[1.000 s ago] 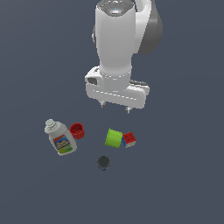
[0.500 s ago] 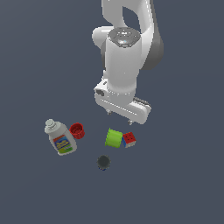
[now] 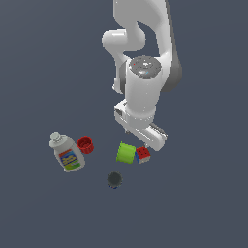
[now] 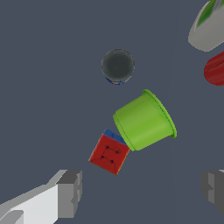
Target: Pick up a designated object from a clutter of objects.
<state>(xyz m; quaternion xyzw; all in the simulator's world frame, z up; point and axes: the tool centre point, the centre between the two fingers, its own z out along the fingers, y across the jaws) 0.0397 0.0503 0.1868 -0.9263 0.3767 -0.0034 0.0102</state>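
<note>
The designated object, a small cube [image 3: 143, 155] with a red gridded face and a blue side [image 4: 109, 153], rests on the floor against the lime-green cylinder [image 3: 125, 153] [image 4: 144, 120]. It belongs to the clutter of objects with the white labelled bottle [image 3: 66, 153], red cap [image 3: 85, 144] and dark disc [image 3: 115, 179]. My gripper [image 3: 138, 138] hangs just above and behind the cube. It is open in the wrist view [image 4: 142, 190], its two grey fingers [image 4: 70, 192] wide apart. Nothing lies between them, and the cube sits just beyond the fingertips, nearer one finger.
The dark disc [image 4: 117, 65] lies past the cylinder in the wrist view. The bottle [image 4: 210, 26] and the red cap [image 4: 216, 69] show at that view's edge. The floor is a plain dark grey surface.
The arm has come down and forward toward the cylinder and cube, and the hand has turned about its axis. The objects have not moved.
</note>
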